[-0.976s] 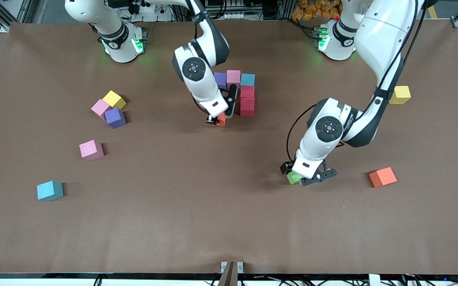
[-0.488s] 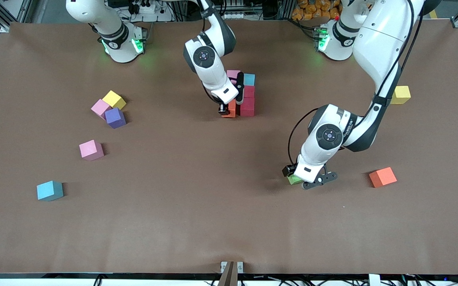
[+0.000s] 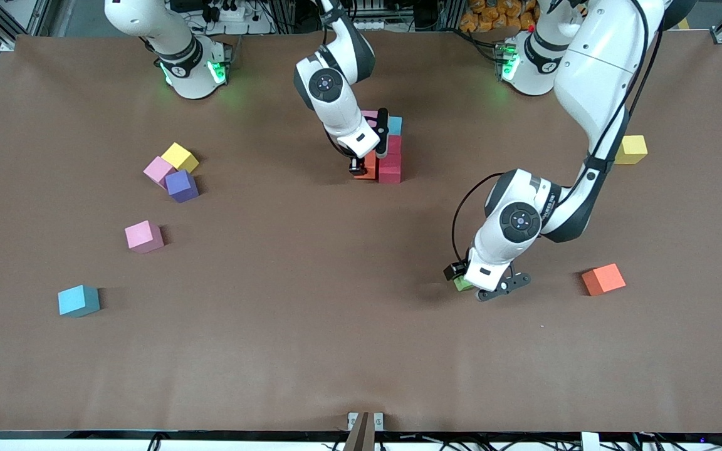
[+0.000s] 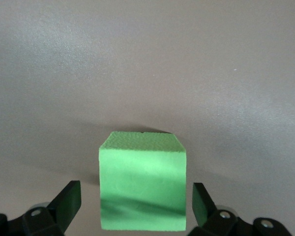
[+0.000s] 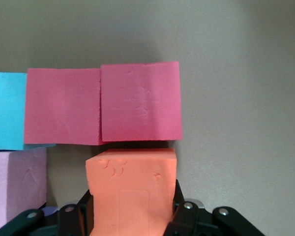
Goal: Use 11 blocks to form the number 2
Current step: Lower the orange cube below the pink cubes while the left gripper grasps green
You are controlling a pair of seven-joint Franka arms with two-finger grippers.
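Observation:
The started number 2 lies mid-table near the bases: a pink block (image 3: pixel 368 115), a light blue block (image 3: pixel 393 125) and two red blocks (image 3: pixel 391 145) (image 3: pixel 390 168) show, and the right arm hides the rest. My right gripper (image 3: pixel 364 165) is shut on an orange block (image 3: pixel 367 166) beside the nearer red block, toward the right arm's end. In the right wrist view a thin gap separates the orange block (image 5: pixel 132 187) from the red blocks (image 5: pixel 140 101). My left gripper (image 3: pixel 475 285) stands open astride a green block (image 3: pixel 462 284); its fingers (image 4: pixel 69 199) flank the green block (image 4: pixel 142 189) without touching.
Toward the right arm's end lie a yellow cube (image 3: pixel 179 156), a pink block (image 3: pixel 159 170), a purple block (image 3: pixel 182 185), another pink block (image 3: pixel 143 236) and a light blue block (image 3: pixel 78 300). Toward the left arm's end lie an orange block (image 3: pixel 603 279) and a yellow cube (image 3: pixel 630 149).
My right gripper carried the orange block toward the red blocks, up against the cluster. My left gripper shifted slightly over the green block and stayed open.

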